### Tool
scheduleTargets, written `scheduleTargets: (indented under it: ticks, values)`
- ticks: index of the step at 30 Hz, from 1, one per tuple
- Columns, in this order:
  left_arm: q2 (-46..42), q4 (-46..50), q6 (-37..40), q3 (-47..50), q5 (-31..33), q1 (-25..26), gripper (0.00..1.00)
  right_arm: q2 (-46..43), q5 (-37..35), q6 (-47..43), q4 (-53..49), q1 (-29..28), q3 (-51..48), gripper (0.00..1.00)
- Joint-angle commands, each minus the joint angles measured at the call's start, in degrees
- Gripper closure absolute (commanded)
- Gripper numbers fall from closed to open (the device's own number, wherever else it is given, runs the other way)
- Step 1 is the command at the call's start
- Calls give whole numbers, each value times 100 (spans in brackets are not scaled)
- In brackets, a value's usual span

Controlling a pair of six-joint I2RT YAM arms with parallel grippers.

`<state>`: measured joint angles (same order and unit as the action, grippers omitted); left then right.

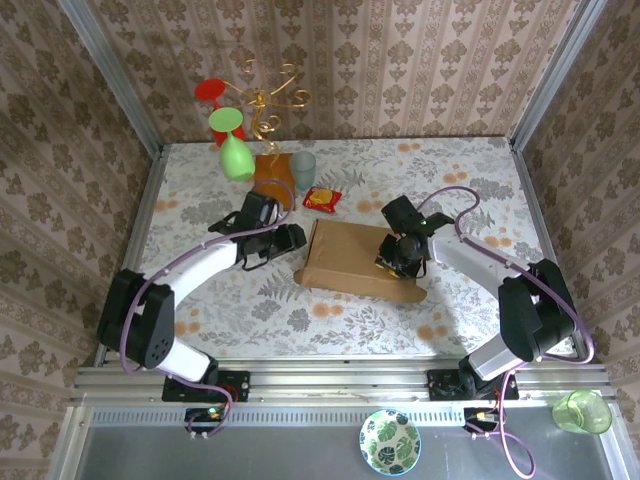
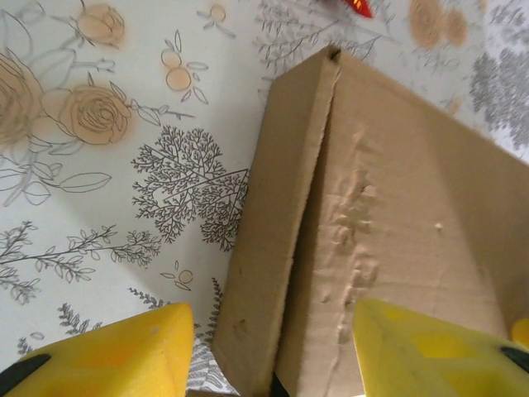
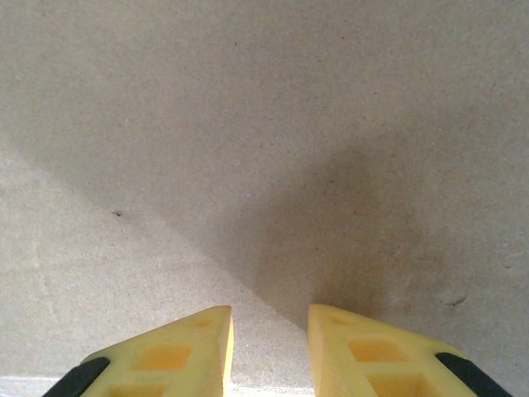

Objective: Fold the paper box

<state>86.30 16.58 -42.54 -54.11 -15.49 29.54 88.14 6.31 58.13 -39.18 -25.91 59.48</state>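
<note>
The paper box (image 1: pixel 355 258) lies closed and flat at the table's middle, a plain brown cardboard mailer. My left gripper (image 1: pixel 290 240) sits at its left end. In the left wrist view the gripper (image 2: pixel 273 360) is part open, its yellow fingers (image 2: pixel 107 356) straddling the box's side wall and dented lid (image 2: pixel 397 223). My right gripper (image 1: pixel 400 255) is down over the box's right half. The right wrist view has its fingertips (image 3: pixel 190 347) a narrow gap apart right above bare cardboard (image 3: pixel 264 149), with nothing between them.
Behind the box stand a wooden slab (image 1: pixel 272 178) with a gold wire stand, a green glass (image 1: pixel 236 157), a pale cup (image 1: pixel 303 166) and a red packet (image 1: pixel 322 198). A patterned bowl (image 1: pixel 390 441) and a green cup (image 1: pixel 582 411) sit off the table's near edge.
</note>
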Motion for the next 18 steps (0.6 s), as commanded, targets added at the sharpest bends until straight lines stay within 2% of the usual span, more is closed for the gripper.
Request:
scheduleTargets:
  ticks: [1, 10, 18]
  values:
    - [208, -571, 274, 124, -315, 103, 46, 109, -232, -251, -32, 118, -1, 70]
    - [533, -1413, 91, 540, -507, 208, 56, 399, 306, -1064, -46, 641, 157, 69]
    - [587, -1753, -61, 628, -513, 357, 55, 467, 527, -1344, -125, 776, 305, 69]
